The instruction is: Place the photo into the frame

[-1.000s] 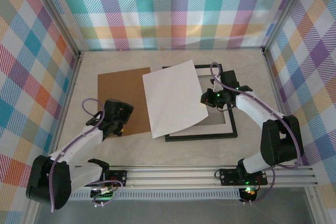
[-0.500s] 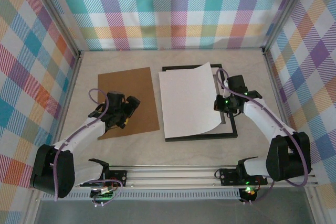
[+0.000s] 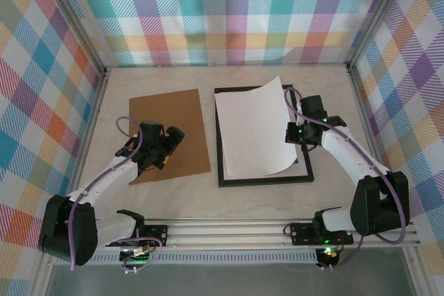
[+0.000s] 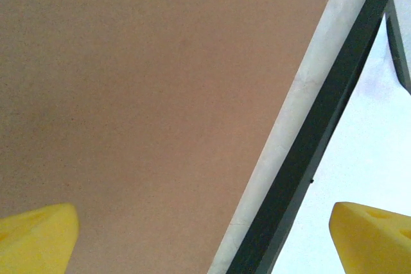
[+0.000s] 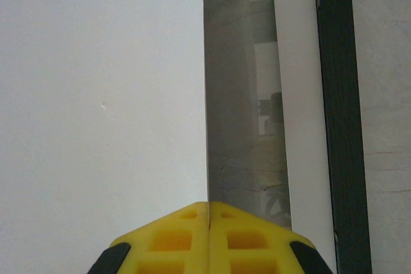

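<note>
The photo [image 3: 253,129], blank side up, is pinched at 1 edge by the clamped right gripper [image 3: 292,134] and laid over the frame [image 3: 263,181] but not yet seated flat, while the left gripper [image 3: 165,150] is held spread above the backing board [image 3: 170,112].

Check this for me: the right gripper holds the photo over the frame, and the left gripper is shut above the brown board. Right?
Not quite. The left gripper is open, not shut: the left wrist view shows its yellow fingers far apart above the brown board. The right gripper does hold the photo over the frame.
</note>
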`<act>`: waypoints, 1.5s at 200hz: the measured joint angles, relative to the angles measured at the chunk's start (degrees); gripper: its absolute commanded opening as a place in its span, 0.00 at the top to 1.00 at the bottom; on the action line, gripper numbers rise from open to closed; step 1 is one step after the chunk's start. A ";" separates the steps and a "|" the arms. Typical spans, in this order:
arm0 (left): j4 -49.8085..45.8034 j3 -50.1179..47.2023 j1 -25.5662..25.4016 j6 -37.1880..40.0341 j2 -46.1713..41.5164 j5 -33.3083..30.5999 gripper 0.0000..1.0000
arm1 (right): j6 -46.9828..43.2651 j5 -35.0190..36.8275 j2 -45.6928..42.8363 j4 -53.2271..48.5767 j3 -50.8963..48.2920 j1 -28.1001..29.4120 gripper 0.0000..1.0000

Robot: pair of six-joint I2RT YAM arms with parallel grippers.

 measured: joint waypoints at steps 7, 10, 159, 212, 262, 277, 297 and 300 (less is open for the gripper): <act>0.00 0.00 0.00 0.00 -0.24 -0.02 0.00 | 0.02 0.09 0.00 -0.26 0.09 0.00 1.00; 0.00 0.00 0.00 0.00 -0.33 0.00 0.00 | 0.04 0.15 0.00 -0.28 0.11 0.00 1.00; -0.66 -0.02 0.00 0.00 -1.46 0.00 0.00 | 6.10 0.31 -2.89 -1.44 -2.82 0.00 1.00; -2.29 -0.02 0.00 0.09 -1.64 -0.44 0.00 | 5.81 -5.86 -2.54 2.29 -3.98 0.00 0.99; -2.80 -0.02 0.00 0.20 -1.62 -0.94 0.00 | 1.90 -6.95 -0.15 2.27 -1.70 -0.02 0.90; -2.80 -0.02 0.00 0.20 -1.60 -1.03 0.00 | 0.85 -6.88 -0.15 2.29 -1.49 0.00 0.74; -2.80 0.00 0.00 0.37 -1.14 -1.03 0.00 | 0.33 -6.16 -0.13 1.88 -1.36 0.00 0.50; -2.80 0.00 0.00 0.39 -1.03 -1.03 0.00 | 0.79 -5.97 -0.13 1.66 -1.31 0.00 0.47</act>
